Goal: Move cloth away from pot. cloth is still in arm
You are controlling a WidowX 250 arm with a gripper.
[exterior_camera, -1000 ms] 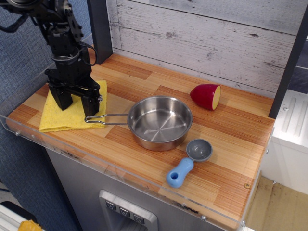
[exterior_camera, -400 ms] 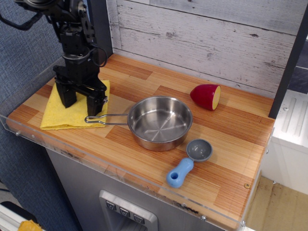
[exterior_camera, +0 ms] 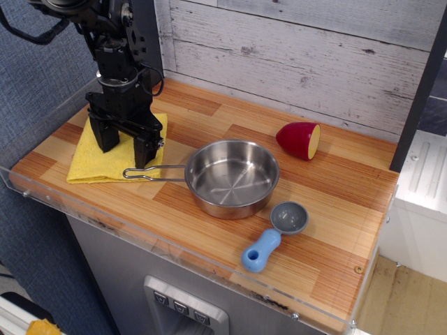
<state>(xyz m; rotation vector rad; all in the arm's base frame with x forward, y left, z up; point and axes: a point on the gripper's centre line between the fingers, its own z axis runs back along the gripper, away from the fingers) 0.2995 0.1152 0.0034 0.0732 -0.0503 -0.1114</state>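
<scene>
The gripper [exterior_camera: 126,148] points down over the cloth [exterior_camera: 105,159], its two black fingers spread apart with a clear gap between them, one finger toward the cloth's middle and the other at the cloth's 3 o'clock edge. Whether the fingertips touch or pinch the fabric cannot be told from this view. The arm [exterior_camera: 115,59] rises from the gripper toward 12 o'clock, with cables looping beside it.

The cloth lies flat on the wooden counter [exterior_camera: 335,209] at its far 9 o'clock end, near the front edge. The pot [exterior_camera: 232,178] sits at about 3 o'clock from the cloth, bowl empty and upright. Its wire-loop handle [exterior_camera: 154,172] reaches toward 9 o'clock, and the loop's tip lies over the cloth's near corner, just below the right-hand finger.

At 5 o'clock from the pot, just beside its rim, lies a small grey scoop with a blue handle [exterior_camera: 272,237]. At 2 o'clock from the pot, apart from it, a halved red fruit [exterior_camera: 299,139] rests with its yellow cut face turned to 3 o'clock. A grey plank wall [exterior_camera: 293,56] backs the counter.
</scene>
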